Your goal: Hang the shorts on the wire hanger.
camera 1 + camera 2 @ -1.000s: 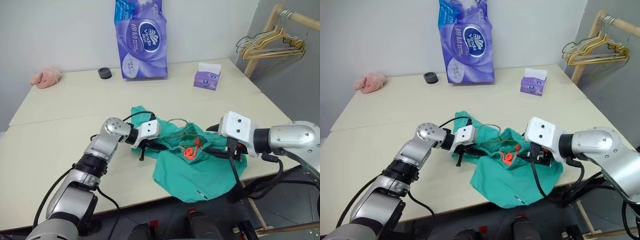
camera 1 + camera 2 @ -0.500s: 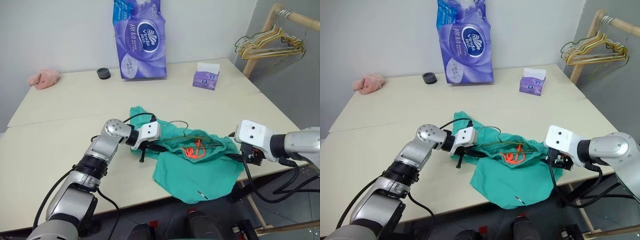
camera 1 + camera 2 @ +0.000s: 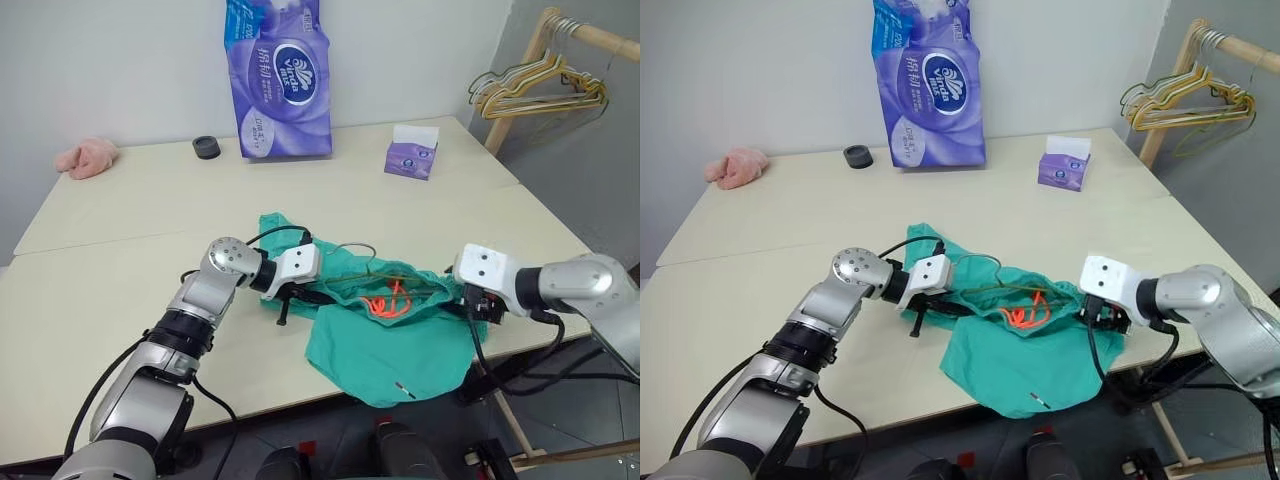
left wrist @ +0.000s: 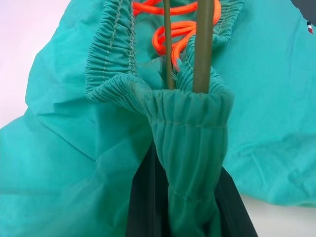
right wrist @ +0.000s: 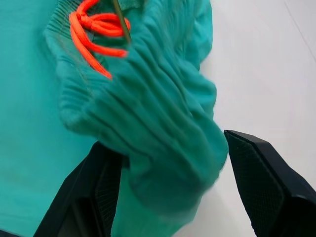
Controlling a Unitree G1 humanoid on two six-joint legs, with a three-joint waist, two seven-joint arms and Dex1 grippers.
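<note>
Two grippers are on the teal-green soft fabric shorts (image 3: 390,335), which lie at the front edge of your pale beige table (image 3: 130,210), lower part drooping over the edge. Your left gripper (image 3: 292,296) is clenched on the gathered waistband at the shorts' left end; the left wrist view shows the fabric bunched between its black fingers (image 4: 143,207) with two thin dark greenish-grey rods of the wire hanger (image 4: 202,44) running through the waistband beside the orange-red drawstring (image 4: 170,34). Your right gripper (image 3: 1102,318) sits at the waistband's right end, fingers (image 5: 261,182) spread wide with a fold of teal cloth between them; cannot tell if they actually pinch it. The hanger's wire crosses the waistband opening from left toward right, its hook (image 3: 352,247) just behind the shorts on the table. Well behind: purple tissue pack (image 3: 280,75) upright, small purple tissue box (image 3: 412,158), black round cap (image 3: 207,147), pink fluffy cloth (image 3: 85,157). Yellow and whitish hangers (image 3: 535,88) hang on a wooden rack at far right.
</note>
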